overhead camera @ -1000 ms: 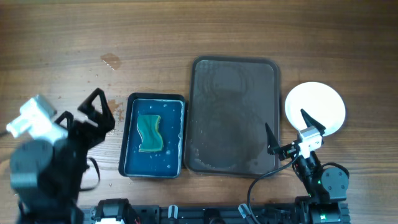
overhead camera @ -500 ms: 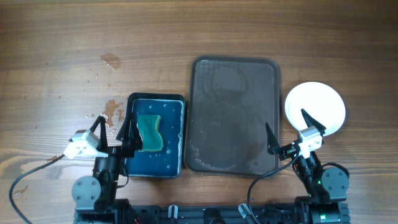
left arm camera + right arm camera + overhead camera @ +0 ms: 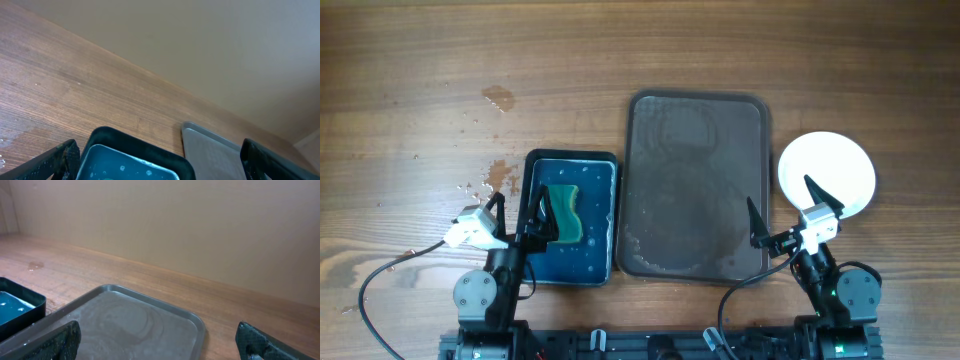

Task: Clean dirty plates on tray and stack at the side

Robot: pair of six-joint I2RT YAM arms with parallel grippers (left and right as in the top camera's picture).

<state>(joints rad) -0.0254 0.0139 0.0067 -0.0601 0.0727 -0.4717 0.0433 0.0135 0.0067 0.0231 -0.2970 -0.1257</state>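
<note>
The tray point(image 3: 697, 185) holds no crockery, the plates point(image 3: 830, 165) show as one clean white disc just right of it (stack count indeterminable), and the left gripper point(image 3: 520, 205) and right gripper point(image 3: 778, 195) are spread and empty, so the task appears complete.

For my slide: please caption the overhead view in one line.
Brown tray bare, white plate beside it, sponge in blue tray, left hand and right hand open.

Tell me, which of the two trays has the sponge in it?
The smaller dark blue tray, left of the large brown tray. The green sponge lies inside it, while the brown one shows only wet streaks.
</note>
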